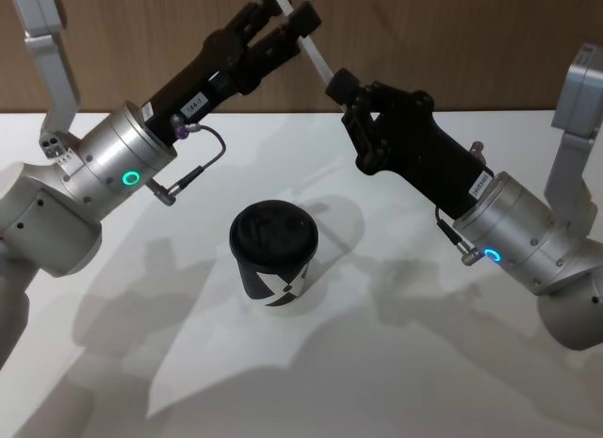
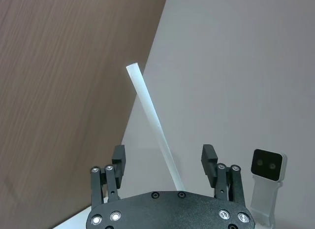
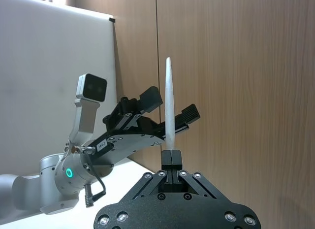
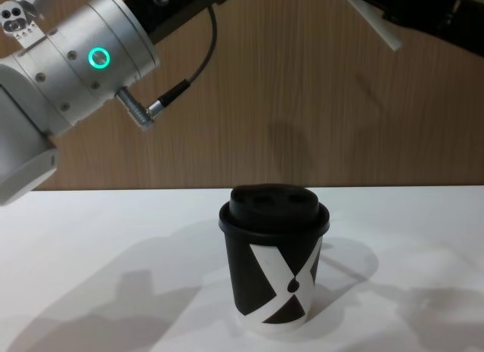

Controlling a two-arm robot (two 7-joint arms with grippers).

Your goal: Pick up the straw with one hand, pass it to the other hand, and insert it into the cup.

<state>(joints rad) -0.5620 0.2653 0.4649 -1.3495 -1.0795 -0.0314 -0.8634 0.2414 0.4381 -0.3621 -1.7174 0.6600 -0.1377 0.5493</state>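
High above the table, my right gripper (image 1: 342,84) (image 3: 171,157) is shut on the lower end of the thin white straw (image 1: 306,44) (image 3: 168,101). The straw slants up and away from it. My left gripper (image 1: 283,16) (image 2: 163,157) is open, with its fingers (image 2: 118,157) on either side of the straw's upper part and not touching it. The straw (image 2: 150,120) runs up through that gap. Below both grippers, the black cup (image 1: 274,253) (image 4: 274,261) with a white X pattern and a black domed lid stands upright on the table.
The white table (image 1: 424,381) carries the cup alone, with shadows of both arms across it. A wooden wall (image 1: 452,42) rises close behind the grippers. The left arm's silver wrist (image 4: 83,64) with its green ring and cable hangs over the table's left side.
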